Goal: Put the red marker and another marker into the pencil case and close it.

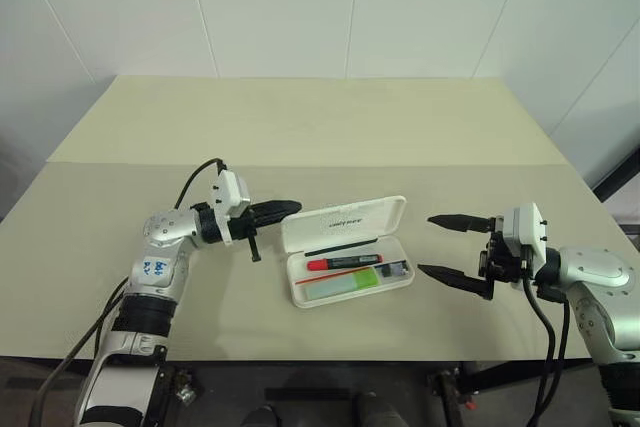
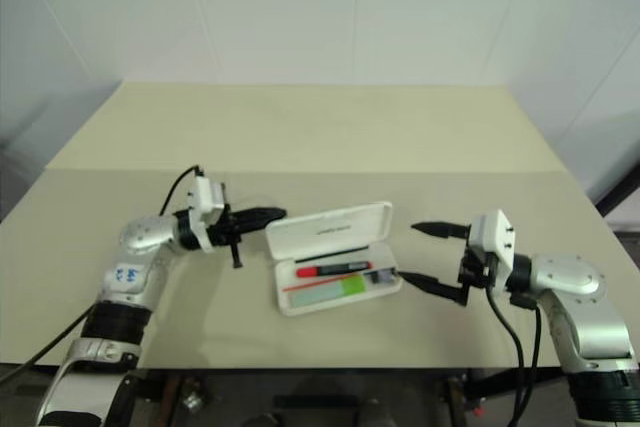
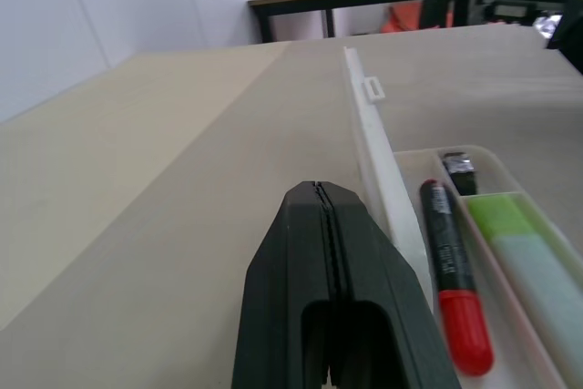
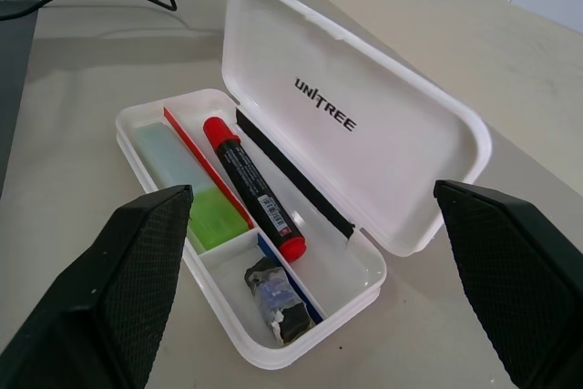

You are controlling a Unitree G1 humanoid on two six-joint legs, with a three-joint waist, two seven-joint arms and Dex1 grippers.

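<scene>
Left eye view is showing the case [image 1: 345, 250] lying open at the centre of the frame, with the red marker [image 1: 343, 262] and the green marker [image 1: 342, 283] already lying side by side in its tray, so the step in hand is judged to be the closing. With fingers pressed together and empty, the left gripper [image 1: 290, 207] is sitting just behind the raised lid's left end, while the right gripper [image 1: 436, 245] is waiting at centre right, fingers spread wide and empty. Next, the left gripper is needing to push the lid over and down onto the tray.
</scene>
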